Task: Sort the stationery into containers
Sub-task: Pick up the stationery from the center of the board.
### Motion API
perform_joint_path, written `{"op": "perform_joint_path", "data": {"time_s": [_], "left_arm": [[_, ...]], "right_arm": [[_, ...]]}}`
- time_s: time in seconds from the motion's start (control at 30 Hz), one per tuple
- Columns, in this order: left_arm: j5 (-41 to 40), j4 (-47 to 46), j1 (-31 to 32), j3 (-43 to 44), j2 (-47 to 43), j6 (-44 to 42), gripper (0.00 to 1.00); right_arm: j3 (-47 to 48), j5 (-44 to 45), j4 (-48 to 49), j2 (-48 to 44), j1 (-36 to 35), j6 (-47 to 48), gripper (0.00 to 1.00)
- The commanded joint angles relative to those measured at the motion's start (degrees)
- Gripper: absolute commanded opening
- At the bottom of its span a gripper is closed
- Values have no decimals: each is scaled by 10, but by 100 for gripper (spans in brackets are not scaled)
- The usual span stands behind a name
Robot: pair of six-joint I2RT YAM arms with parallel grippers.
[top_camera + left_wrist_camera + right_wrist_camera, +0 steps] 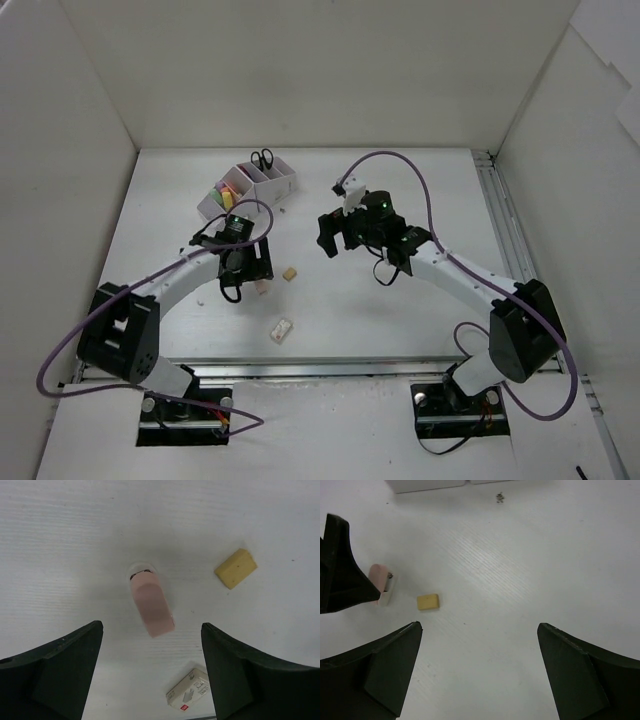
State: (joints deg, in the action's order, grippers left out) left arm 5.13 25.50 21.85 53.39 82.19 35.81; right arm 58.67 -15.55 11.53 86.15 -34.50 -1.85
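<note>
My left gripper (255, 272) is open and hangs over a pink stapler (151, 605) that lies on the table, between the jaws in the left wrist view; the gripper (151, 626) does not touch it. A yellow eraser (236, 568) lies to the pink stapler's right, and a white wrapped eraser (190, 694) lies nearer the front. My right gripper (479, 625) is open and empty over bare table, right of the yellow eraser (428, 601). The white organizer (250, 185) at the back holds black scissors (262, 158) and coloured highlighters (228, 190).
White walls enclose the table on three sides. A small dark speck (500, 498) lies near the organizer's foot (427, 485). One of the left gripper's fingers (340, 570) shows at the left of the right wrist view, beside the pink stapler (379, 577).
</note>
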Motion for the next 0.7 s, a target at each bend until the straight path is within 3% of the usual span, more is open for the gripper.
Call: {"op": "perform_joint_path", "data": {"time_s": [0.0, 0.1, 0.13, 0.2, 0.23, 0.33, 0.53, 0.67], "left_arm": [[-36, 36, 11, 46, 43, 19, 74], [-33, 31, 21, 62, 78, 26, 64], [-33, 29, 21, 65, 84, 29, 53], [-35, 31, 21, 76, 96, 29, 41], [-35, 32, 21, 79, 97, 30, 23], [-47, 36, 16, 93, 97, 31, 0], [-49, 32, -26, 142, 62, 11, 0], [-69, 3, -92, 169, 22, -18, 0]], "right_arm": [[7, 86, -9, -39, 6, -2, 98], [6, 104, -20, -41, 7, 0, 98], [5, 104, -20, -42, 8, 5, 98], [6, 113, -26, -43, 8, 5, 98], [7, 115, -27, -43, 10, 7, 98], [7, 126, -32, -45, 10, 12, 98], [10, 122, -32, -54, 26, 13, 98], [3, 111, -18, -56, 36, 13, 98]]}}
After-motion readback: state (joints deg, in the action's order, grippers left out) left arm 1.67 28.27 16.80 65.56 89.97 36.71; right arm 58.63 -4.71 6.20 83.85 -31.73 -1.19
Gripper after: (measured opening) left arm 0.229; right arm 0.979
